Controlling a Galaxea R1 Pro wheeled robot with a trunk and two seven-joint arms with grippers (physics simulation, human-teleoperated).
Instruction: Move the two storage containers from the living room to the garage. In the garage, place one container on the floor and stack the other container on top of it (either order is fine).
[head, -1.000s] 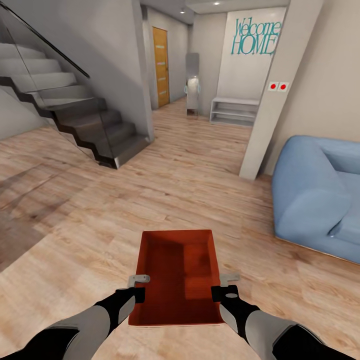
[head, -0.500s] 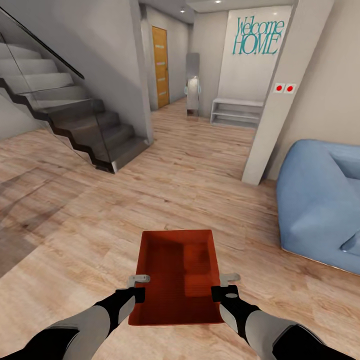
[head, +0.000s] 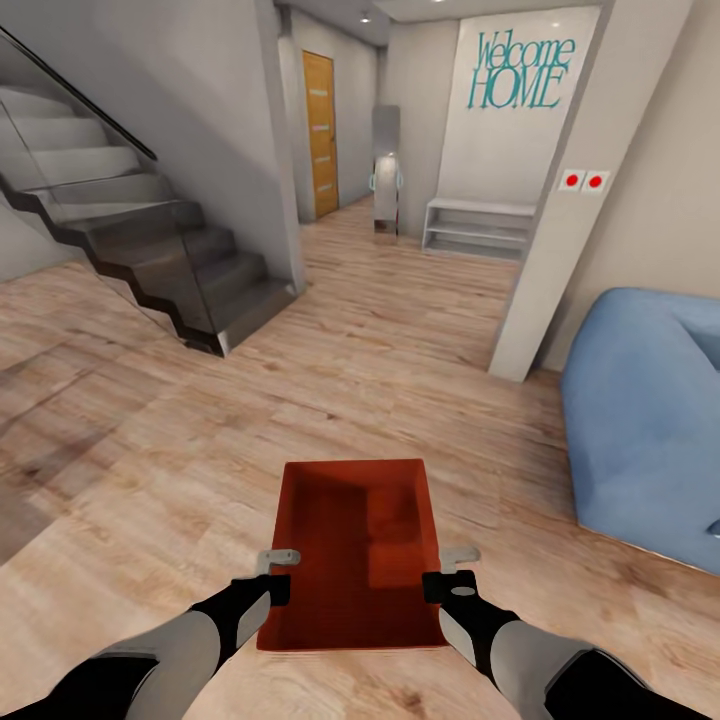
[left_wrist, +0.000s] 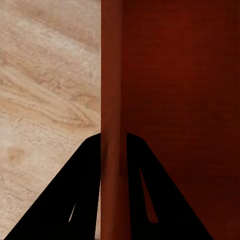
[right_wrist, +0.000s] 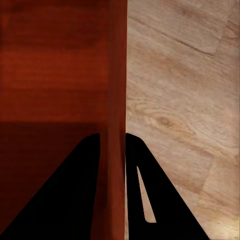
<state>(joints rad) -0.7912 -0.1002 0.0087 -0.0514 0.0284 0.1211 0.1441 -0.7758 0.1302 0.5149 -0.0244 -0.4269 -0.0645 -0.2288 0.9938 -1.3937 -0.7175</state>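
One orange-red storage container (head: 352, 550) is carried level in front of the robot at 6 o'clock in the head view, above the light wood-plank floor (head: 400, 380). The left gripper (head: 272, 575) pinches its left wall; the left wrist view shows the wall clamped between both fingers (left_wrist: 80, 200). The right gripper (head: 452, 572) likewise pinches the right wall, fingers (right_wrist: 145, 190) either side of it. A staircase (head: 150, 250) stands at 10 o'clock, an orange-wood door (head: 321, 135) at 12, a blue sofa (head: 650, 420) at 3.

The view has moved straight forward, sofa (head: 650, 420) edging out.
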